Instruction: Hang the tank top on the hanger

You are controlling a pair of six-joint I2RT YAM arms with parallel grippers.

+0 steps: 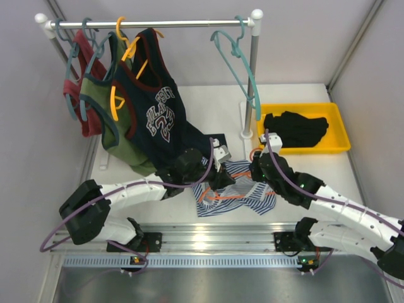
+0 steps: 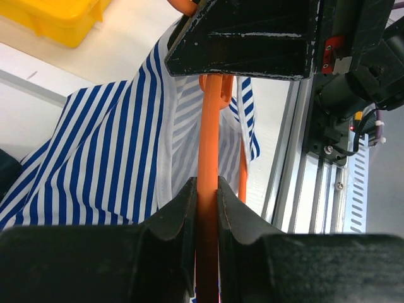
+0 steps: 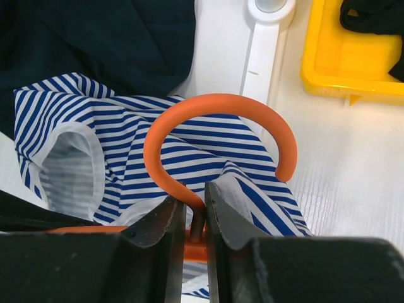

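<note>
- tank top (image 1: 243,201): navy and white stripes, pale trim. Lies crumpled on the table (image 1: 214,104), at the middle of its near edge.
- hanger (image 3: 214,104): orange. Its hook is held above the tank top and its bar runs along the striped cloth.
- left gripper (image 2: 207,189): jaws closed on the hanger's shoulder arm.
- right gripper (image 3: 194,205): jaws pinching the hanger's neck just below the hook.
- yellow tray (image 1: 341,126): far right corner of the table. Holds a black garment (image 1: 295,129).
- rail (image 1: 177,24): along the far edge. Carries hung tops and a bare teal hanger (image 1: 243,69).
</note>
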